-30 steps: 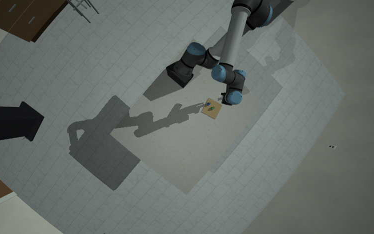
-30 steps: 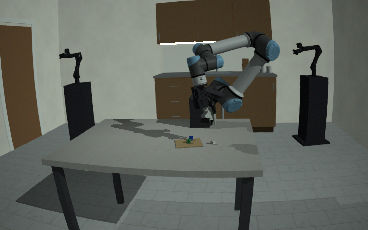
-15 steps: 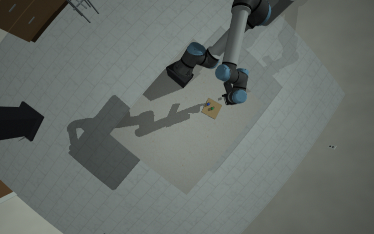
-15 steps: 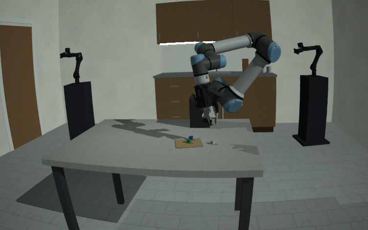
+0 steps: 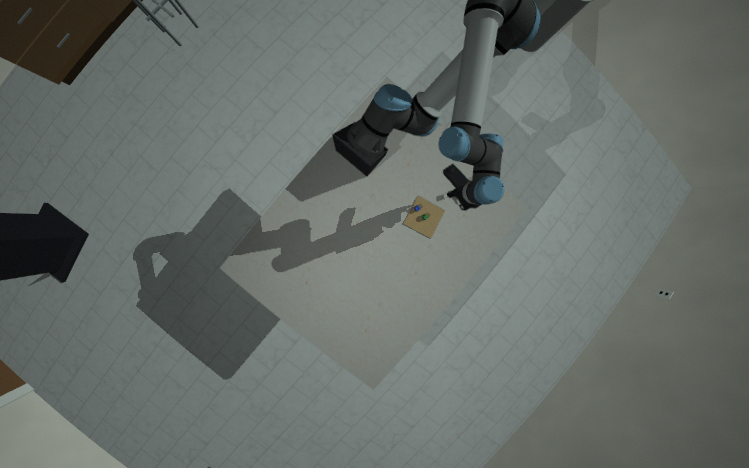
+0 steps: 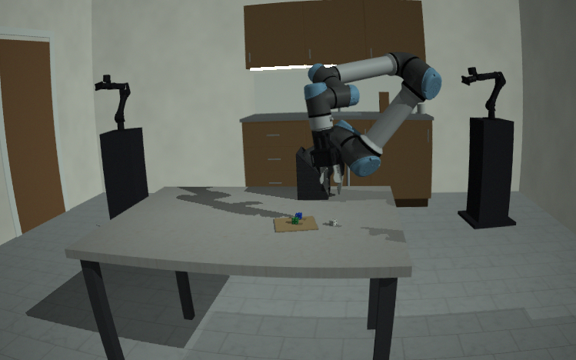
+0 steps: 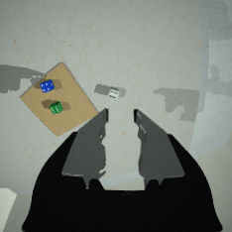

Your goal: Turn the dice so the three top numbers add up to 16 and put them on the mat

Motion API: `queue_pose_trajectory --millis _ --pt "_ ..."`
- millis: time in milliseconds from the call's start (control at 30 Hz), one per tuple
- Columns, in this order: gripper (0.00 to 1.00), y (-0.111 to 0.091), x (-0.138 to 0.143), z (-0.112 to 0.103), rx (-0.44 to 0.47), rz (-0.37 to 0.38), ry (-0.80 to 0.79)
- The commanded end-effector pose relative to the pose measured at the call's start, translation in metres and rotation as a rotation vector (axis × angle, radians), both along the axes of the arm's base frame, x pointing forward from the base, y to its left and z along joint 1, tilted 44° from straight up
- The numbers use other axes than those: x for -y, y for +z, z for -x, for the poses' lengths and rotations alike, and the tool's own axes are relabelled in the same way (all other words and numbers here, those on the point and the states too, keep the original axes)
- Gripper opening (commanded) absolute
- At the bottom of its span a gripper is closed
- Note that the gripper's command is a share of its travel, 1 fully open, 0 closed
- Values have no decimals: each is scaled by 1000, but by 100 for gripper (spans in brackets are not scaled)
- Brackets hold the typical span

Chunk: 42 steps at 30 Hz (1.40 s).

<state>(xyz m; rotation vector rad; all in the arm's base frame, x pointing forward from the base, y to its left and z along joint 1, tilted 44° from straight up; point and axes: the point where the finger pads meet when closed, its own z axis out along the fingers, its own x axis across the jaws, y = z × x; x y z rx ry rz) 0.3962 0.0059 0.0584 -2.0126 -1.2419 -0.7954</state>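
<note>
The tan mat [image 5: 430, 230] [image 6: 282, 227] [image 7: 64, 125] lies flat on the table. A blue die [image 5: 417, 207] [image 6: 298, 215] [image 7: 47, 85] and a green die [image 5: 425, 217] [image 6: 294, 220] [image 7: 57, 107] sit on it, a little apart. A white die [image 5: 444, 196] [image 6: 333, 222] [image 7: 114, 93] sits on the table beside the mat, not touching it. All three look flat and show several pips on top, though the exact numbers are hard to read. My gripper [image 6: 333, 194] [image 7: 121, 109] hangs above the table, its fingers partly open with nothing between them. In the wrist view, the white die is just beyond the fingertips.
The arm's base stands at the back edge of the table [image 6: 218, 250]. Shadows of the arm fall across the table and reach the mat near the blue die. Two black pedestals [image 6: 124, 170] [image 6: 491, 170] with small arms stand away from the table.
</note>
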Motion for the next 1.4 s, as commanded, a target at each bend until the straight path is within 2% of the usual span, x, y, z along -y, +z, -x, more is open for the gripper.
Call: queue_pose_trajectory --millis 0,133,200,700,767,1167,1367 --pt "21 1 2 -2 126 44 113" --pt "21 2 3 -3 199 73 183" --pt "21 2 3 -3 199 73 183" --pt "21 7 7 -11 479 178 462" --pt "21 7 7 -11 479 178 462" --pt "21 11 9 -16 617 226 607" --pt "21 12 9 -17 648 236 639"
